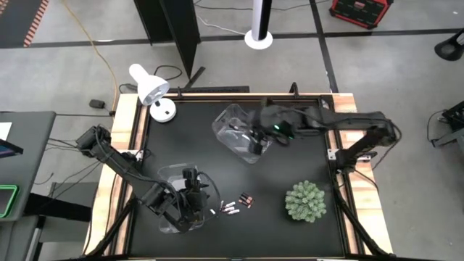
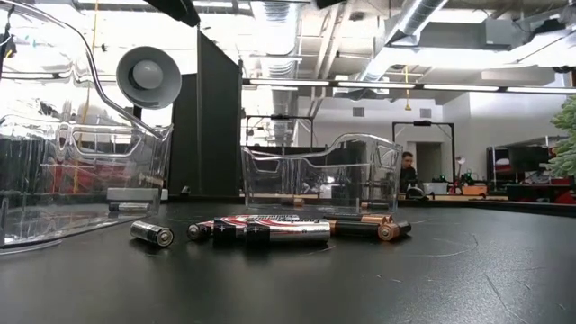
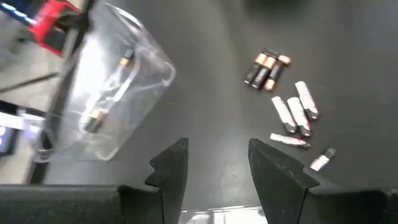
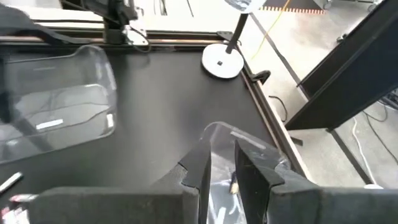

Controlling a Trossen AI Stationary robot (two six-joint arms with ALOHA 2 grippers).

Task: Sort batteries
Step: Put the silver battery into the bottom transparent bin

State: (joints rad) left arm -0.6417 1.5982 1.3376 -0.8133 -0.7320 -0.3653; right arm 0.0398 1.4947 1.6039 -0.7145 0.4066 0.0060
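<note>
The small silvery and dark copper-ended cylindrical batteries (image 1: 233, 206) lie at the black table's (image 1: 290, 159) six o'clock; hard, smooth and light, they likely roll, so grip across mid-body. The left pincer (image 1: 192, 193), at nine o'clock of them, is open and empty; whether the right pincer (image 1: 257, 141) over the clear plastic bin (image 1: 230, 125) holds anything, I cannot tell.

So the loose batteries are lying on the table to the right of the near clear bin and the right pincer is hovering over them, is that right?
Not quite: the right pincer is over the far clear bin, not the loose batteries. The high view shows those batteries lying unattended on the table, to the right of the near bin.

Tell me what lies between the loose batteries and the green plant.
Nothing: in the high view, bare black tabletop separates the loose batteries from the green plant.
</note>
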